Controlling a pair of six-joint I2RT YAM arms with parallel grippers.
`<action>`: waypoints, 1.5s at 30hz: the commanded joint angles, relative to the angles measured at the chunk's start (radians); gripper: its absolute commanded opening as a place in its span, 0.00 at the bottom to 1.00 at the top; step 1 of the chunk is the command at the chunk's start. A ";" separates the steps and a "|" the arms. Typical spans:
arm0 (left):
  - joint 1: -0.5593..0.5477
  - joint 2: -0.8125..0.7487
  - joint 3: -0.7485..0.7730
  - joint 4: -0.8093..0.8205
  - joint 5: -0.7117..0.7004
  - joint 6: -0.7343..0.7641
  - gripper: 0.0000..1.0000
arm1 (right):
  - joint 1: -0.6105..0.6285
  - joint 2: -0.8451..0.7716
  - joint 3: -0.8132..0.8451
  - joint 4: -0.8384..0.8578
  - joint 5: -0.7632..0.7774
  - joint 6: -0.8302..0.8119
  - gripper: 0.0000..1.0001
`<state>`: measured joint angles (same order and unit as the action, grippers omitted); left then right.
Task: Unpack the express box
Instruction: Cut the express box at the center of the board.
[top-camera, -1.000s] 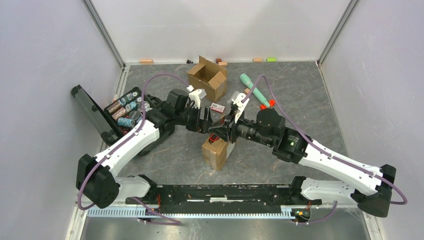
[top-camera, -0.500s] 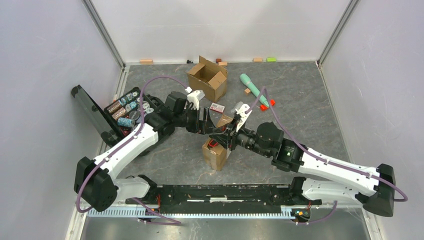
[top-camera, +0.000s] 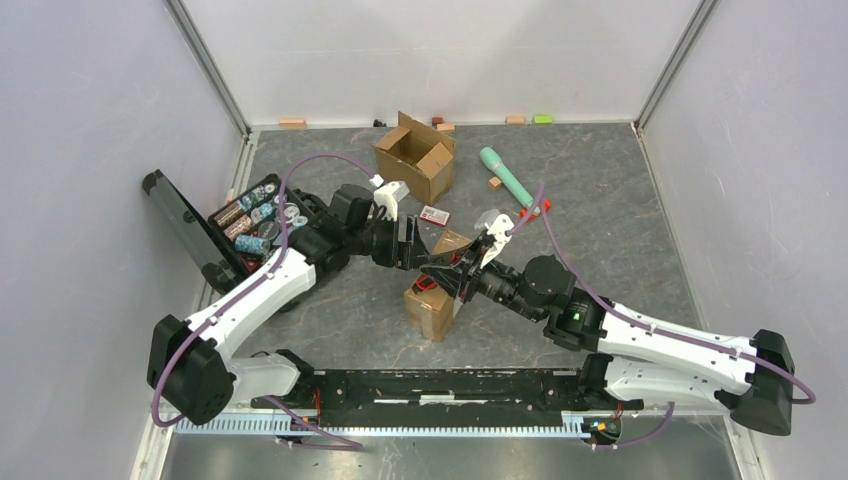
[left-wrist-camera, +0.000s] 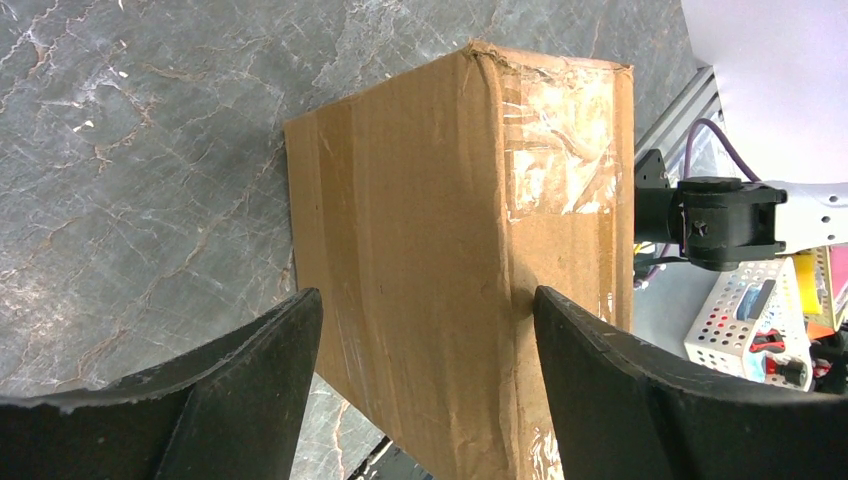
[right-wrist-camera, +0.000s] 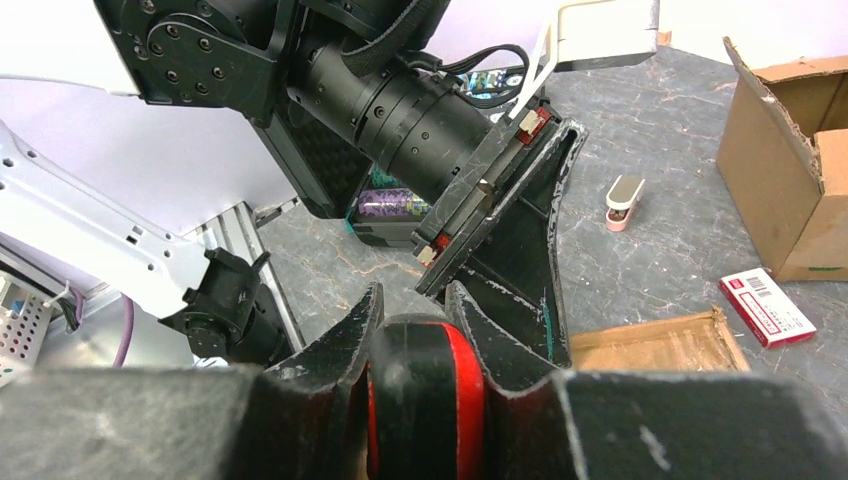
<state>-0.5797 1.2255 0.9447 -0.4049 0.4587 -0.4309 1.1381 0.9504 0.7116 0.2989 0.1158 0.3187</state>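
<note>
Express box (left-wrist-camera: 430, 250): right gripper (right-wrist-camera: 415, 310) clamps red-black item (right-wrist-camera: 420, 395), move it down along box; left gripper (left-wrist-camera: 428, 298), jaws apart, should brace box.

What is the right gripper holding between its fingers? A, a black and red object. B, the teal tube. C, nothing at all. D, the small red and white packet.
A: in the right wrist view the right gripper is closed on a black and red object, which sits pinched between its two fingers.
</note>
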 joint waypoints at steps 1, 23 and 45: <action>0.001 -0.001 -0.032 -0.046 0.011 0.000 0.83 | 0.011 -0.004 -0.008 0.096 0.023 0.003 0.00; 0.018 0.004 -0.046 -0.042 0.021 0.004 0.82 | 0.042 -0.012 -0.073 0.151 0.048 0.005 0.00; 0.080 -0.027 0.083 -0.189 0.150 0.041 0.86 | 0.055 -0.038 -0.036 -0.059 0.071 -0.101 0.00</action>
<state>-0.5285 1.2488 0.9714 -0.4774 0.5556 -0.4286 1.1881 0.9237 0.6716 0.2962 0.1448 0.2546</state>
